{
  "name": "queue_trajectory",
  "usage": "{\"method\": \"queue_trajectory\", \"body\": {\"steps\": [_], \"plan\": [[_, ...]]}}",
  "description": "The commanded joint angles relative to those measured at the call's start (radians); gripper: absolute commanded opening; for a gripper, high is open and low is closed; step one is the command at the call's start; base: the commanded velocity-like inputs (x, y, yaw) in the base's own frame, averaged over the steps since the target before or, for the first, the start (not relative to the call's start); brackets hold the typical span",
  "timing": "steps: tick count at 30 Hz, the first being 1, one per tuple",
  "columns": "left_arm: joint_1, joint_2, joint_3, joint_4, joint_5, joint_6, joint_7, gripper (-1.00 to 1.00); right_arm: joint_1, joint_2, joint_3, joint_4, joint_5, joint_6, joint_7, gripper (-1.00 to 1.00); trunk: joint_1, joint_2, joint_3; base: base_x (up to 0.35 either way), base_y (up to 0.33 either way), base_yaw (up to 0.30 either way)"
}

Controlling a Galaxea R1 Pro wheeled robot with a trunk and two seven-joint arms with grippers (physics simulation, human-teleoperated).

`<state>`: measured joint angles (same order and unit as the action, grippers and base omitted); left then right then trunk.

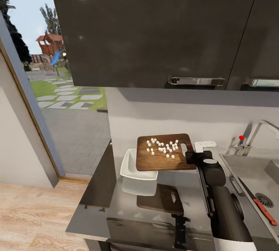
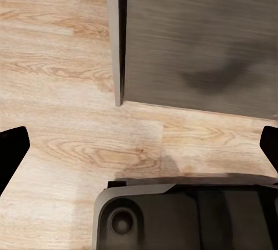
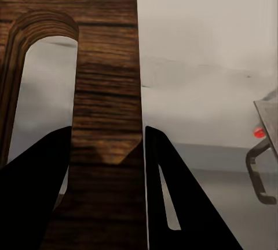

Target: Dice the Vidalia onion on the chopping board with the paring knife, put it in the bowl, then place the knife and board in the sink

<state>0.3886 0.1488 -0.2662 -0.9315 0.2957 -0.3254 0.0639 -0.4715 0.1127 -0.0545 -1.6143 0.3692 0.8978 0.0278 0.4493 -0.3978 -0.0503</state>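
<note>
Gripping the chopping board (image 1: pixel 164 154) by its handle end, the right gripper (image 3: pixel 107 145) has its jaws clamped on the wood, holding the board over the bowl (image 1: pixel 133 170). Tipping it gently leftward should slide the diced onion (image 1: pixel 162 147) in. The left gripper's fingers (image 2: pixel 11 148) are spread wide, empty.

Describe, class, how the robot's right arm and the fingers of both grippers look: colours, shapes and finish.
The right arm is a thick, rounded, glossy black tube with a grey-capped round joint. The right gripper has flat black wedge fingers tapering to points. The left gripper has black fingers.
</note>
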Motion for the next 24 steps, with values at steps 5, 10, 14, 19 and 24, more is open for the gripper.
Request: {"method": "queue_trajectory", "body": {"steps": [5, 10, 14, 19, 24], "plan": [[0.0, 0.002, -0.005, 0.0, 0.006, -0.003, 0.007, 1.0, -0.001, 0.001, -0.001, -0.001, 0.005, 0.004, 0.003, -1.0, 0.001, -0.002, -0.002, 0.0, 0.0, 0.0], [0.0, 0.002, -0.005, 0.0, 0.006, -0.003, 0.007, 1.0, -0.001, 0.001, 0.0, -0.001, 0.007, 0.005, 0.002, -1.0, 0.001, -0.002, -0.002, 0.0, 0.0, 0.0], [0.0, 0.002, -0.005, 0.0, 0.006, -0.003, 0.007, 1.0, -0.001, 0.001, 0.002, -0.002, 0.009, 0.006, 0.001, -1.0, 0.001, -0.002, -0.002, 0.0, 0.0, 0.0], [0.0, 0.002, -0.005, 0.0, 0.006, -0.003, 0.007, 1.0, -0.001, 0.002, 0.008, -0.002, 0.051, 0.006, 0.001, -1.0, 0.001, -0.002, -0.002, 0.0, 0.0, 0.0], [0.0, 0.002, -0.005, 0.0, 0.006, -0.003, 0.007, 1.0, -0.001, 0.004, 0.05, -0.002, 0.081, 0.006, 0.001, -1.0, 0.001, -0.002, -0.002, 0.0, 0.0, 0.0]]}}
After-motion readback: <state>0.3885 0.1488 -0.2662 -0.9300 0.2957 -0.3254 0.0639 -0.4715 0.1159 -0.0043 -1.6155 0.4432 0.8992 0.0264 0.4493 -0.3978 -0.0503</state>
